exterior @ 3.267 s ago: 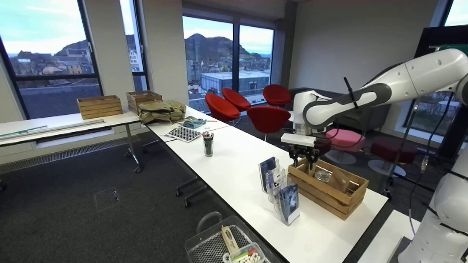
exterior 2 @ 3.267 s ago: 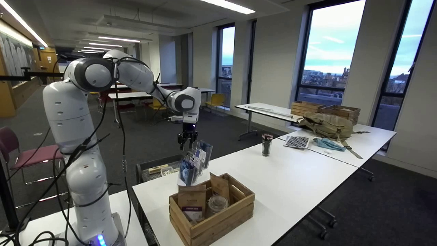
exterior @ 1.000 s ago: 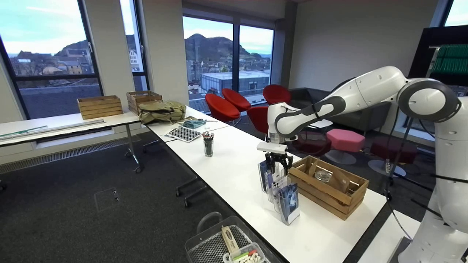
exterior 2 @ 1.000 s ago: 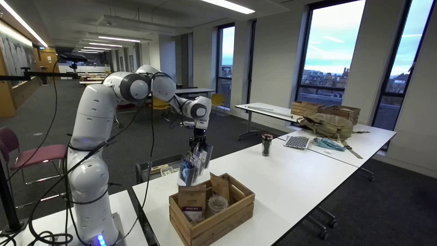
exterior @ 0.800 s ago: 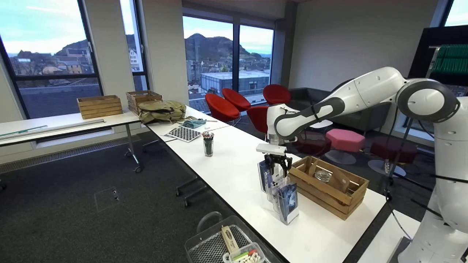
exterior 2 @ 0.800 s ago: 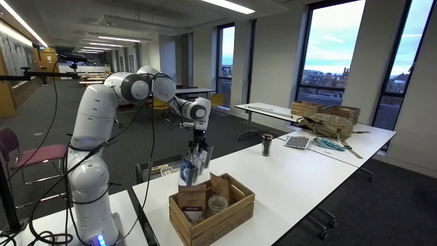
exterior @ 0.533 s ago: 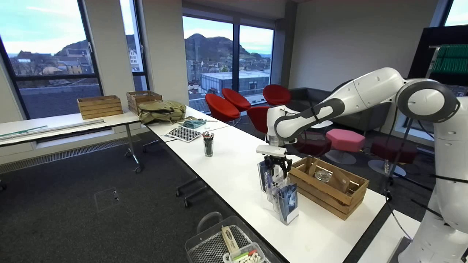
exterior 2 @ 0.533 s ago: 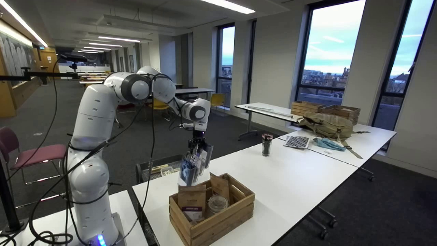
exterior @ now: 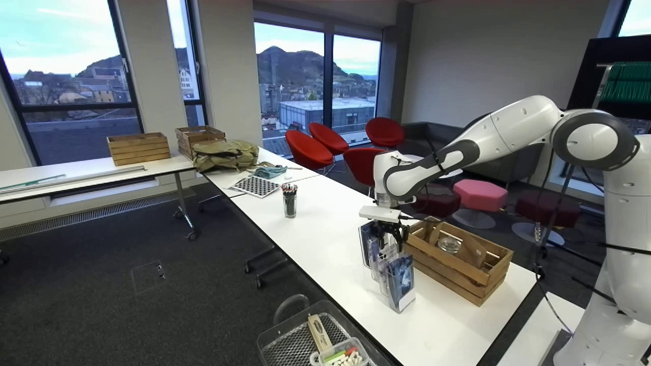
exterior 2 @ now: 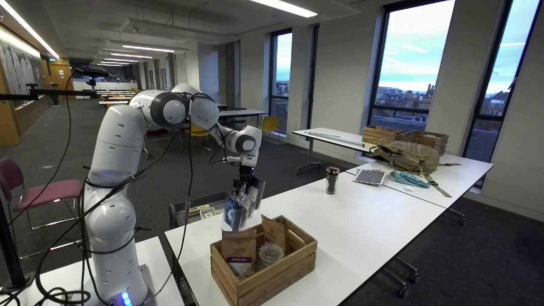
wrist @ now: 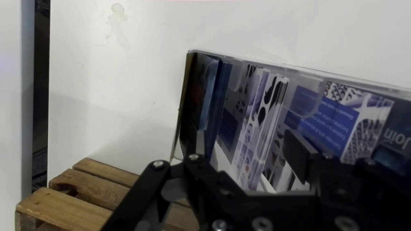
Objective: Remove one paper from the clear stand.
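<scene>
Gripper (exterior: 391,245) at 12 o'clock on clear stand (exterior: 408,301) in an exterior view, wooden crate (exterior: 450,273) at stand's 3. I see jaws spread; blue-and-white leaflets (wrist: 257,122) sit between them, in the stand.

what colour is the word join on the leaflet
Whitish, on a dark leaflet; it shows best in the wrist view.

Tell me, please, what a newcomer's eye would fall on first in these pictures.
Most likely the arm, big and white at the right of an exterior view, would draw the eye first. The pincer might come next, open over leaflets in the stand in the wrist view. Then perhaps the red chairs, beyond the table in an exterior view.
</scene>
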